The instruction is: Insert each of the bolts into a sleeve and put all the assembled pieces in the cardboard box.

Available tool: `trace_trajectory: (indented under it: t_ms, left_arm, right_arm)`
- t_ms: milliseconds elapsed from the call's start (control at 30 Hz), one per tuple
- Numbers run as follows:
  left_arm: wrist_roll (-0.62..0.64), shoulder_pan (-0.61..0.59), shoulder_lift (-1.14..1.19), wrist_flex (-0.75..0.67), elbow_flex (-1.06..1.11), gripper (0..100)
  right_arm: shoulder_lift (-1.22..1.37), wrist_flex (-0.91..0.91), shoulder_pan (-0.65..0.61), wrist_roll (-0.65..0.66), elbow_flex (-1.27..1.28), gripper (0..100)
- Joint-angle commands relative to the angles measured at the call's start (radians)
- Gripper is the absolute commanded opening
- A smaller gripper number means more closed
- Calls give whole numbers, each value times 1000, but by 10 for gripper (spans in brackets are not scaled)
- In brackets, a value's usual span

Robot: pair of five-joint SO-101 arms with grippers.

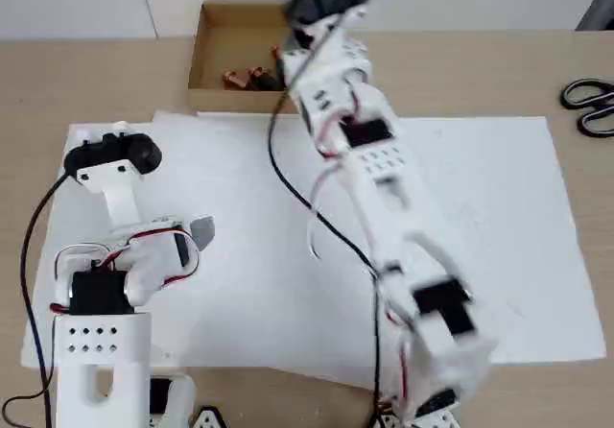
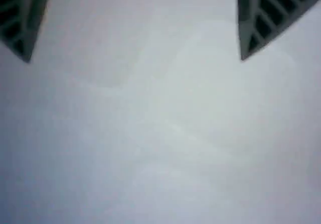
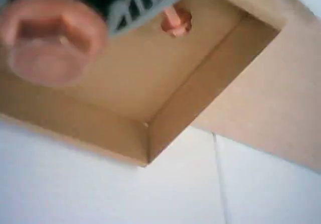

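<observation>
While the right arm [image 1: 384, 169] lies from 5 o'clock up to 12 o'clock across the white sheet [image 1: 480, 255], the right gripper [image 1: 284, 59] is over the cardboard box [image 1: 216, 39] at 12 o'clock on the table [image 1: 595, 207], hiding the box's 3 o'clock wall. High view: orange pieces [image 1: 247, 78] sit against the box's 6 o'clock wall, just beside that gripper. Black cable [image 1: 288, 183] trails off the arm over the sheet. Scissors [image 1: 590, 102] at 2 o'clock, off the sheet, well apart from both arms. Left arm [image 1: 125, 255] folded at 8 o'clock. Right wrist view adds the box interior: inner corner, bare floor, a small orange piece [image 3: 175, 20] on it, plus a blurred orange cylinder [image 3: 47, 43] very close to the lens, right at the gripper. Cannot tell whether the right jaws are apart or clamped on it. Left wrist view: left gripper [image 2: 135, 28] low over plain sheet, jaws wide apart, nothing between them.
</observation>
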Motion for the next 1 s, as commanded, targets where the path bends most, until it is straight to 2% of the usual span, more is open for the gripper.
trace_trajectory:
  t_ms: [0, 300, 433, 533, 633, 833, 967]
  left_arm:
    - [-14, -8, -23, 0, -41, 244]
    - [-14, -8, -23, 2, -41, 244]
    - [-15, -2, -23, -2, -41, 244]
    - [-15, -2, -23, -3, -41, 244]
    - [-15, -2, -23, -3, -41, 245]
    - [-18, -2, -23, -3, -41, 245]
    - [-77, -2, -23, 2, -41, 245]
  right_arm:
    - [228, -33, -13, 12, -345, 4]
    - [834, -19, -13, 14, -962, 8]
    - [1000, 96, -28, 58, -1181, 35]
    - [1089, 159, -42, 130, -1295, 131]
    - [1150, 209, -45, 146, -1378, 195]
    - [1176, 248, -42, 146, -1505, 199]
    - [1170, 311, -38, 147, -1573, 199]
